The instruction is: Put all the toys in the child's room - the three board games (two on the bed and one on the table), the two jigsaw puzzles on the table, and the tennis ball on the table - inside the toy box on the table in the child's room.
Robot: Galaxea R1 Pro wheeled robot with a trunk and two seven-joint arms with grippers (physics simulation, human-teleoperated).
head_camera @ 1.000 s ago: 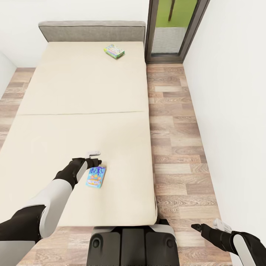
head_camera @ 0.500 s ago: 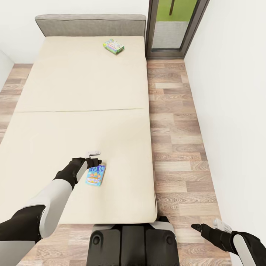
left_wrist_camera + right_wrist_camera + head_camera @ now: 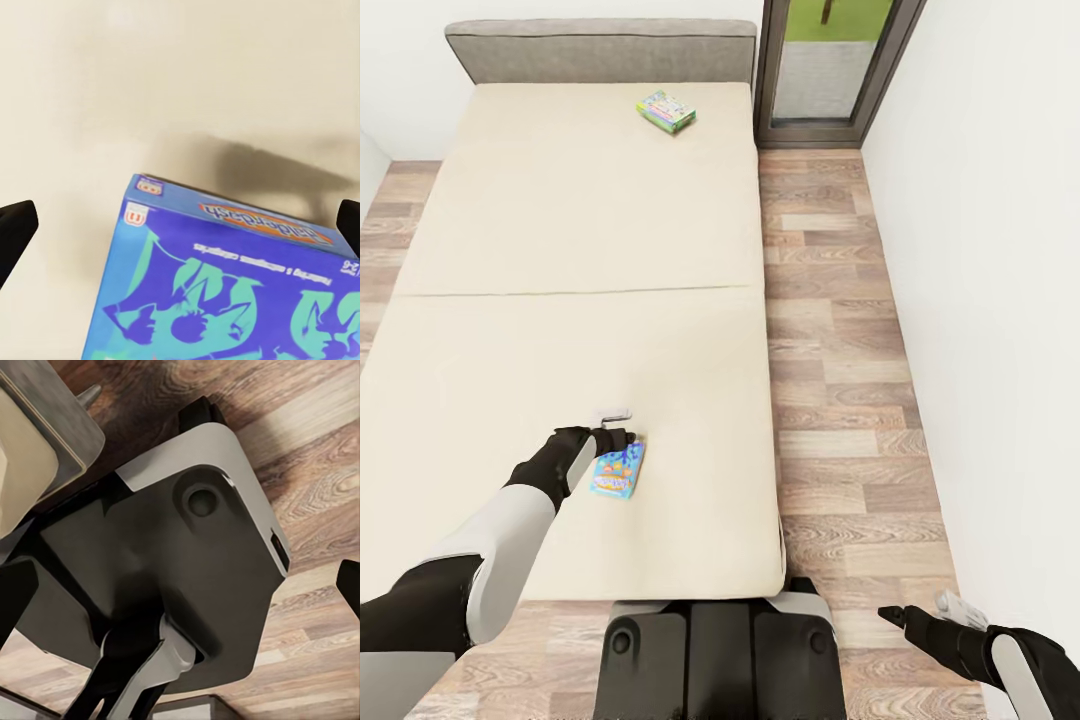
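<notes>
With its jaws spread wide, the left gripper (image 3: 618,428) hovers at the far edge of the blue board game (image 3: 619,470) lying flat near the foot of the bed (image 3: 510,250); closing off-centre could shove the box away; 1 more game (image 3: 666,110) waits by the headboard.

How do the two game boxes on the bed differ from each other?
The blue board game lies near the foot of the bed, right by the robot's left hand; the green-edged board game lies far off near the headboard, away from either hand. The blue one is mostly blue and orange, the other pale with green sides. Both lie flat.
</notes>
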